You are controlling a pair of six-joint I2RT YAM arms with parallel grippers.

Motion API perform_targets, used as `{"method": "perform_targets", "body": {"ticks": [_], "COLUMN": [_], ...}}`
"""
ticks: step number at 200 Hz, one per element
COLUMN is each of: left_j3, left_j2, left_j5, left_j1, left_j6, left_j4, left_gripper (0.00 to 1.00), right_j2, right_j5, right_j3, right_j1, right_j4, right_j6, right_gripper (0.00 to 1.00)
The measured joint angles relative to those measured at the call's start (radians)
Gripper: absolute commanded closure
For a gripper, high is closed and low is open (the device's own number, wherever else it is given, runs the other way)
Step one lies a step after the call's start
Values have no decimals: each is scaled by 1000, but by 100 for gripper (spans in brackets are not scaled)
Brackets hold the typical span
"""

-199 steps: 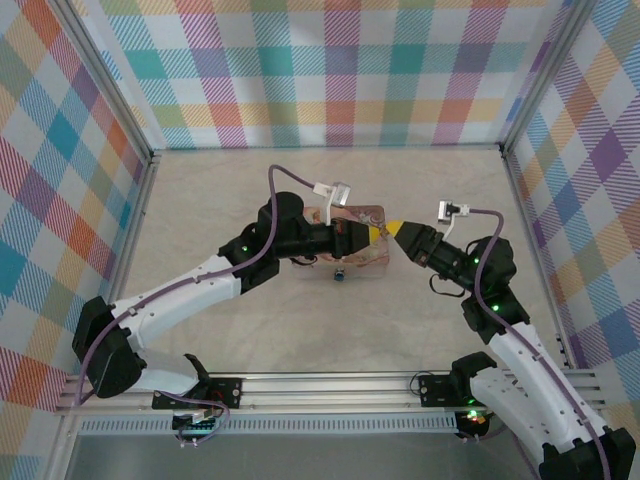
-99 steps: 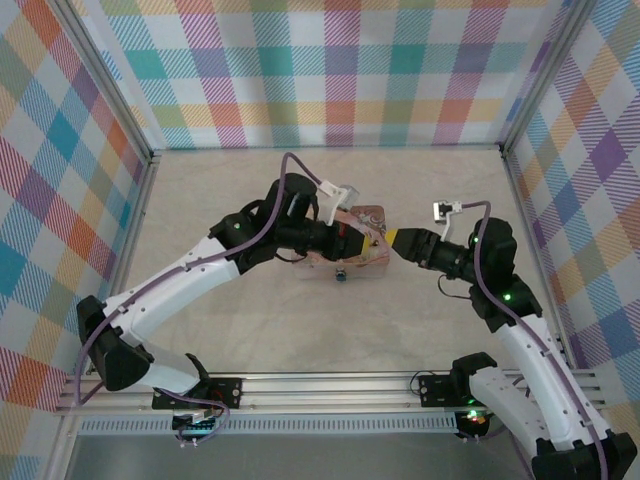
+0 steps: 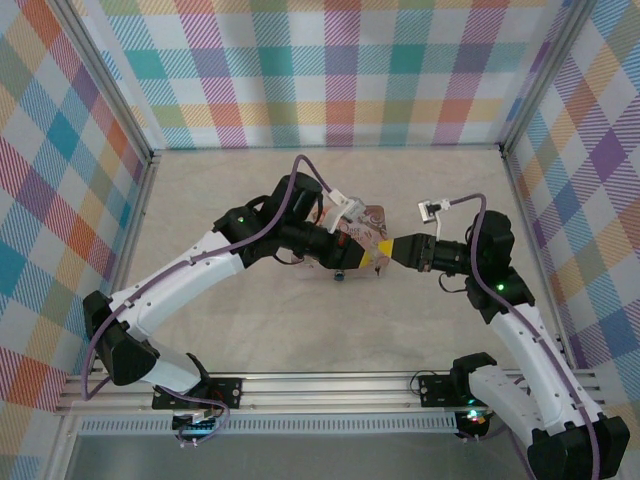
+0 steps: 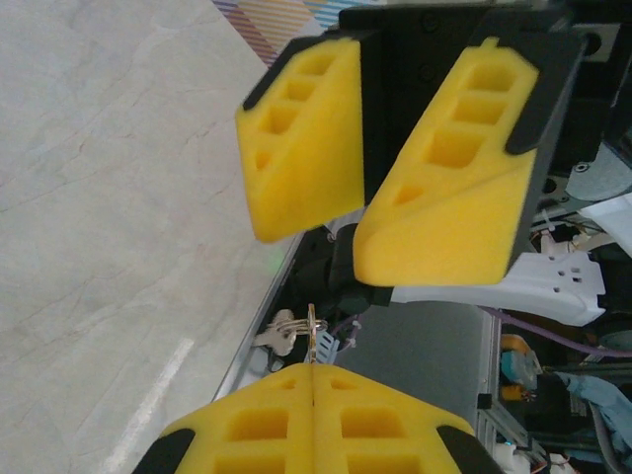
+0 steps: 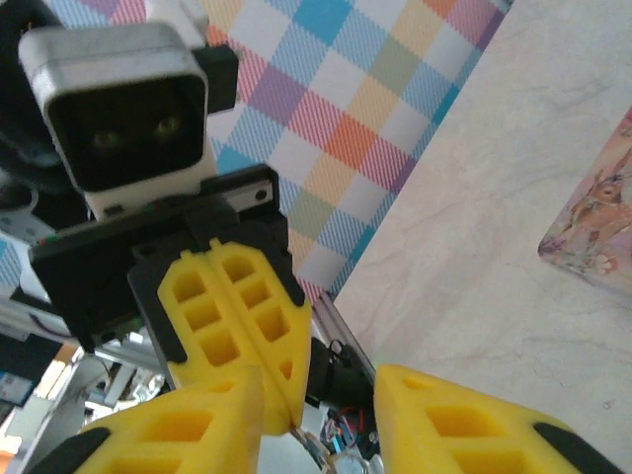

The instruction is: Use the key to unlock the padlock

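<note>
My left gripper [image 4: 314, 373] is shut on a thin metal key [image 4: 315, 336], held edge-on, with a ring and a second key [image 4: 274, 336] hanging from it. Facing it tip to tip, my right gripper [image 4: 357, 229] stands open, its yellow fingers apart and holding nothing. In the right wrist view the left gripper's closed fingers [image 5: 237, 316] point into the gap of the right gripper [image 5: 321, 410]. From above, the left gripper [image 3: 372, 252] and the right gripper [image 3: 392, 248] meet above the right end of the pink tin [image 3: 358, 222]. The tiny dark padlock [image 3: 340, 276] lies on the table in front of the tin.
The pink illustrated tin [image 5: 592, 227] lies flat on the marble-look table [image 3: 250, 200]. Plaid walls [image 3: 330, 70] close in the back and both sides. An aluminium rail [image 3: 330, 385] runs along the near edge by the arm bases.
Both grippers have moved slightly toward the near edge, and their tips still meet above the right end of the tin. The key has stayed in the left grip.
</note>
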Motion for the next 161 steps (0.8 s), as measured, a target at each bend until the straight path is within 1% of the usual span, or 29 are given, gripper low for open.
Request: {"method": "perform_targets", "body": {"ticks": [22, 38, 60, 81, 105, 109, 116, 120, 125, 141, 161], "left_j3": [0, 0, 0, 0, 0, 0, 0, 0, 0, 0, 0], "left_j2": [1, 1, 2, 2, 2, 2, 2, 3, 4, 8, 13], "left_j5": [8, 14, 20, 23, 30, 31, 33, 35, 38, 46, 49], "left_j1": [2, 2, 2, 2, 2, 2, 2, 2, 2, 2, 2], "left_j6": [0, 0, -1, -4, -10, -10, -12, -12, -13, -13, -13], "left_j4": [0, 3, 8, 14, 29, 31, 32, 34, 36, 48, 54], "left_gripper": [100, 100, 100, 100, 100, 100, 100, 100, 100, 100, 100], "right_j2": [-6, -10, -18, -21, -21, -21, -21, -21, -20, -20, -21], "right_j5": [-31, -52, -78, -97, -110, -111, -112, -112, -113, -116, -118], "right_j3": [-6, -6, -6, -6, -6, -6, -6, -5, -5, -5, -5], "right_j1": [0, 0, 0, 0, 0, 0, 0, 0, 0, 0, 0], "right_j4": [-5, -8, -11, -13, -25, -28, -35, -37, -42, -52, -63], "right_j6": [-3, -9, -17, -26, -33, -33, -36, -42, -48, -55, -57], "right_gripper": [69, 73, 72, 63, 60, 59, 52, 52, 52, 61, 67]}}
